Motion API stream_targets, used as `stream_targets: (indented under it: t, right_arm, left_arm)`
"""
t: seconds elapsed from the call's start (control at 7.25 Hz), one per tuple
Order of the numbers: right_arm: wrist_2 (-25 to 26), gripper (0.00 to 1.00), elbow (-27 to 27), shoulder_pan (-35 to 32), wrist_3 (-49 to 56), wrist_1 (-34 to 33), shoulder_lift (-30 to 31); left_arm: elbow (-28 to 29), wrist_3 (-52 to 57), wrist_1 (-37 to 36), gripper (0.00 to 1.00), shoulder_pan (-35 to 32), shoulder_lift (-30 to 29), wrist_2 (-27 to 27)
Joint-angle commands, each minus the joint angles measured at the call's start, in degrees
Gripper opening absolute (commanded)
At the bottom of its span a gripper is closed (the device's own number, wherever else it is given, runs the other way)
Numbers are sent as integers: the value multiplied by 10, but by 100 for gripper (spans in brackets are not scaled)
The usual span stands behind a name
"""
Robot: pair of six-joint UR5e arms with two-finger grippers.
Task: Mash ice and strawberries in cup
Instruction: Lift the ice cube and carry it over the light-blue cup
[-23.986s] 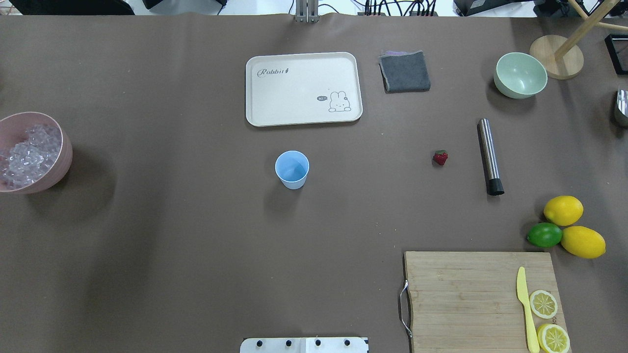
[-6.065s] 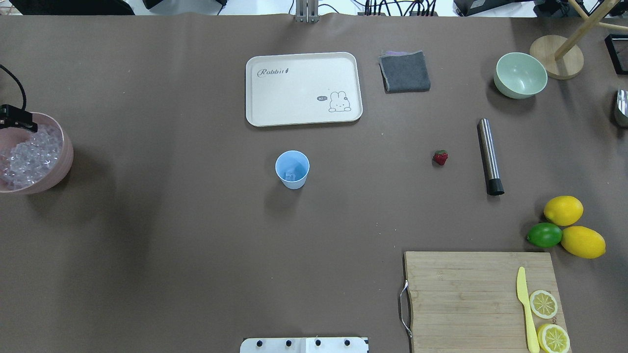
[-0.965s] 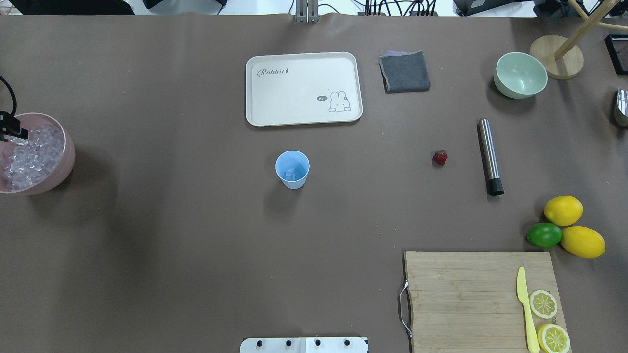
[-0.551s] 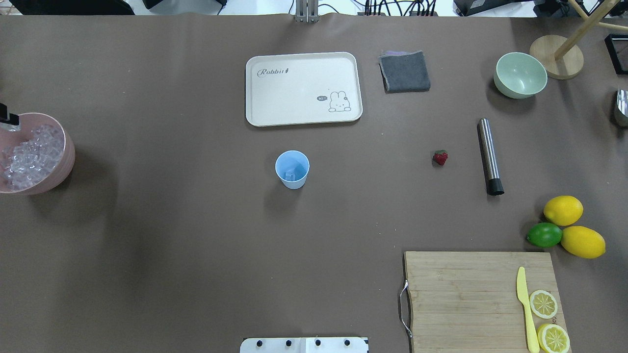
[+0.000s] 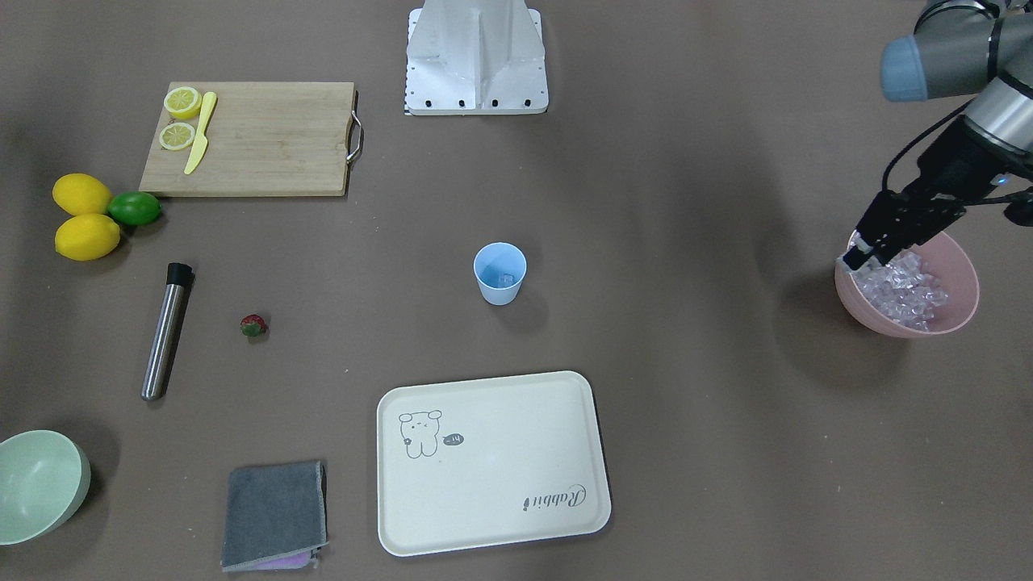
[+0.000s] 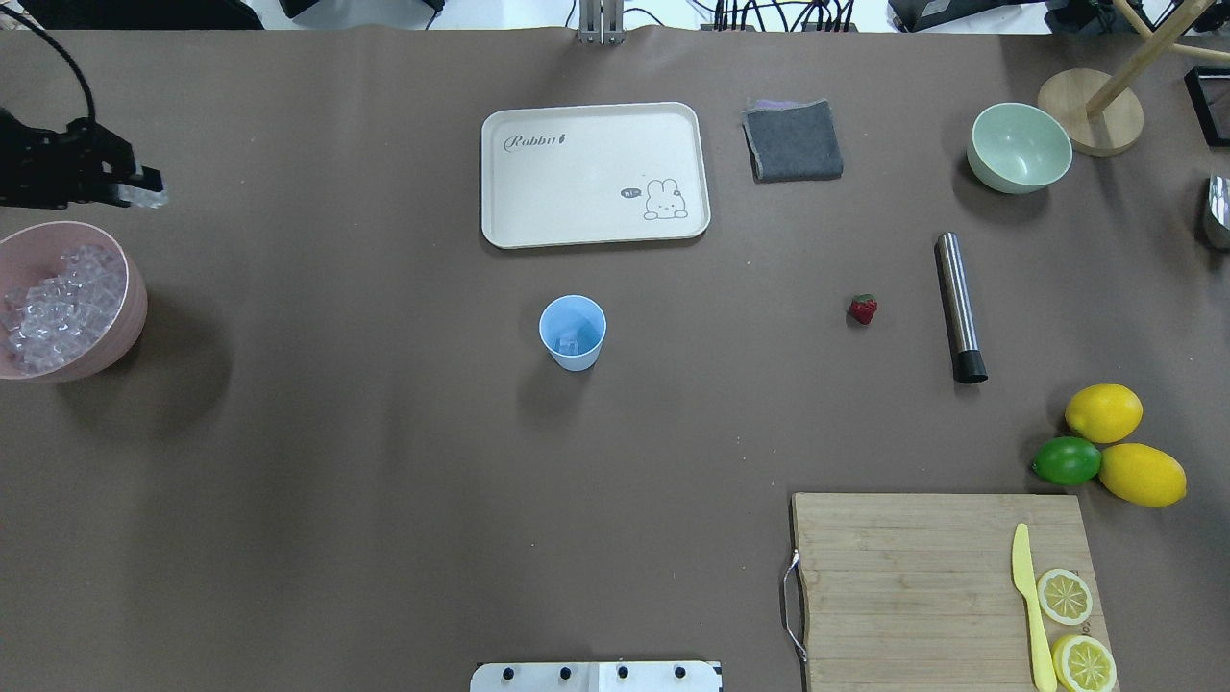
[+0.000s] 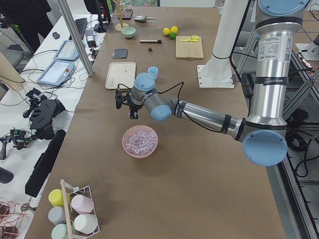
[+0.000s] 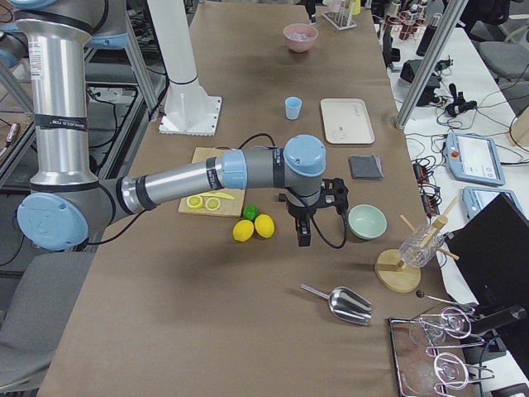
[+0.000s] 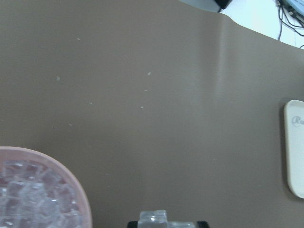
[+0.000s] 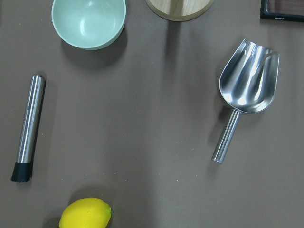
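step: ice to cup | L grip [image 6: 144, 195] clamped on ice [image 9: 153, 219] | R grip [image 8: 303, 237]: can't tell | next, prob: carry over cup [image 6: 573, 332], let go

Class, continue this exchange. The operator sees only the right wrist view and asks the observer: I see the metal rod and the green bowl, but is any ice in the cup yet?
Observer: Yes, the overhead view shows one ice cube inside the cup.
Operator: Where is the strawberry?
Observer: The strawberry lies on the table, between the cup and the metal rod.
Operator: And the left gripper?
Observer: The left gripper is shut on another ice cube, near the pink bowl.
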State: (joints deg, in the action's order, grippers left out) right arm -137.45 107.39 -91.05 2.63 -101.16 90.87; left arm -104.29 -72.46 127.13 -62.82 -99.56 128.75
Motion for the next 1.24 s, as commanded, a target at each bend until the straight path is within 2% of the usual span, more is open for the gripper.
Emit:
stream_targets:
  t: [0.0, 0.28, 0.55, 0.69, 1.1]
  right_arm:
    - [0, 100, 1, 0, -1, 0, 3]
    - [0, 100, -2, 0, -1, 0, 4]
    - [-1, 100, -2, 0, -2, 0, 4]
    - [-1, 100, -1, 0, -2, 0, 3]
    - [0, 100, -2, 0, -2, 0, 3]
  left_arm:
    - [1, -73, 0, 0, 92, -62, -64]
    - [6, -125, -3, 0, 196, -102, -167]
    - [8, -188, -23, 0, 273, -152, -248]
    - [11, -189, -64, 0, 291, -184, -270]
    - [52, -189, -71, 0, 324, -231, -309]
